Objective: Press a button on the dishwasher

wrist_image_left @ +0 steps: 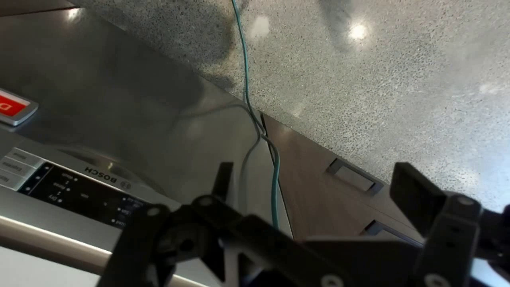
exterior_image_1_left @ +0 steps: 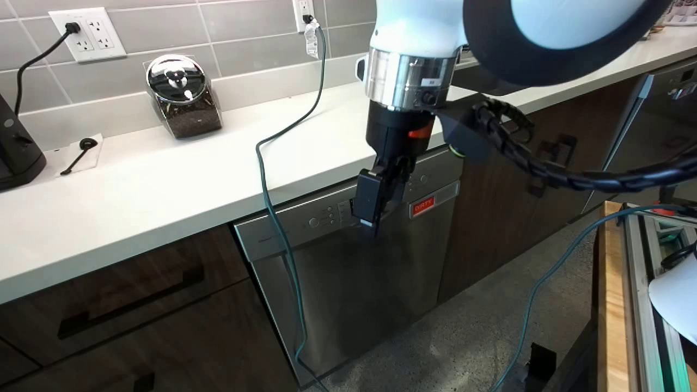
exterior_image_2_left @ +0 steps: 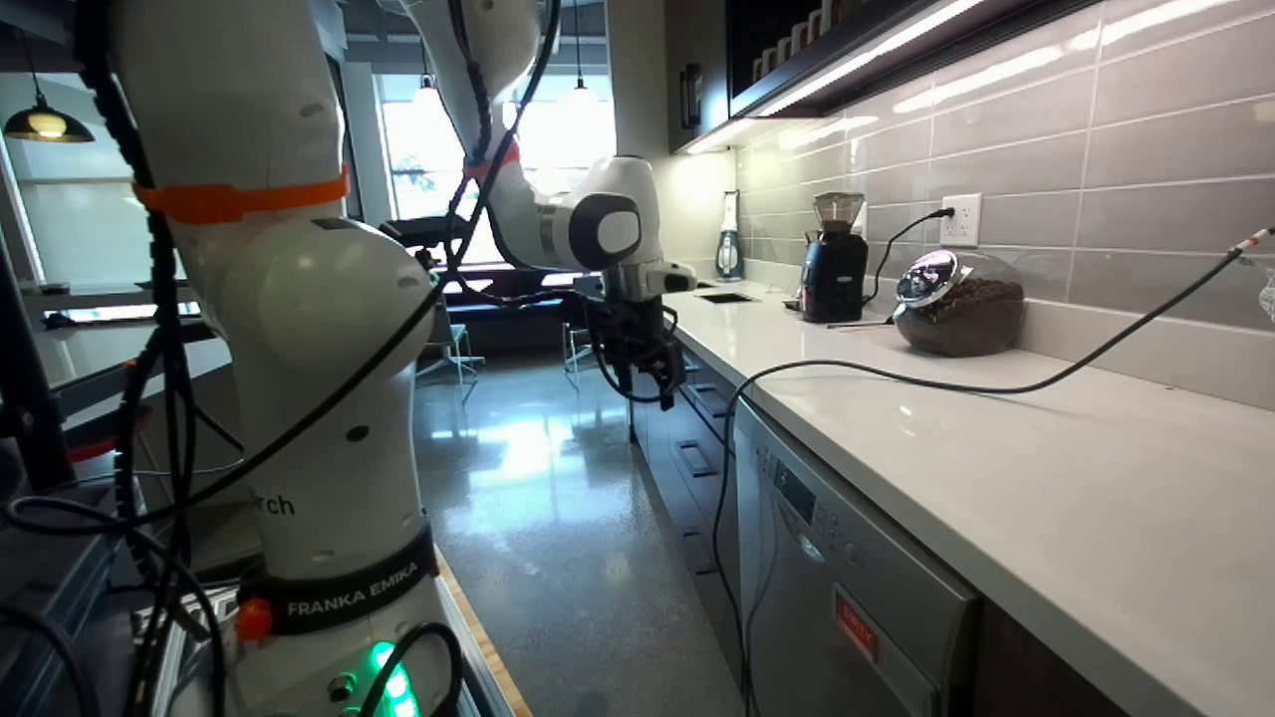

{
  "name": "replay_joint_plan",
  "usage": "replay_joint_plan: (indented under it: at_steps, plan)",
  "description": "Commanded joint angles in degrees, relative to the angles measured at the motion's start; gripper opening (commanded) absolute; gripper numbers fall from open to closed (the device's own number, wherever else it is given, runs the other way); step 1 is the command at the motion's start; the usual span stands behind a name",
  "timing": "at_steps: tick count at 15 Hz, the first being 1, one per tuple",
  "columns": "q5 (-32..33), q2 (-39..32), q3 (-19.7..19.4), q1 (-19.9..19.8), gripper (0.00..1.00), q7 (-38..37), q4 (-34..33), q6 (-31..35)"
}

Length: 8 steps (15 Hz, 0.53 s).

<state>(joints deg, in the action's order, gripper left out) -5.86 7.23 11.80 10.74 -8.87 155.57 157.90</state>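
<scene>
A: Near things first: how is the gripper (wrist_image_left: 314, 175) seen?

B: Released! In the wrist view its black fingers (wrist_image_left: 416, 195) are held well apart, with a teal cable (wrist_image_left: 275, 187) glimpsed between them.

A: And the dishwasher (exterior_image_2_left: 797, 607)?

B: In the wrist view it is spread toward ten o'clock from the gripper, its dark display (wrist_image_left: 85, 193) placed at nine. In an exterior view, a gap is shown between the two!

A: What else is carried on it?

B: A red "DIRTY" sign (exterior_image_1_left: 423, 206), in an exterior view seen at three o'clock from the gripper. At nine, the cable is draped down.

A: Farther back?

B: There, on the white counter (exterior_image_1_left: 136, 201), a chrome-lidded jar (exterior_image_1_left: 190, 117) is stood at ten o'clock, partly filled with something dark. Beyond, along the same line, an outlet plate (exterior_image_1_left: 90, 34) is fixed to the tiled wall (exterior_image_1_left: 163, 27), a black plug (exterior_image_1_left: 72, 28) pushed in.
</scene>
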Motion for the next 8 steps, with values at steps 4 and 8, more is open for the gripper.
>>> replay_joint_plan:
  at_steps: [4,8]
  plan:
    - [1.9,-12.7,-2.1,-1.6,1.00,-1.3,-6.7,4.0]
    - [6.1,-17.6,-4.6,-1.1,1.00,-5.3,-9.8,6.0]
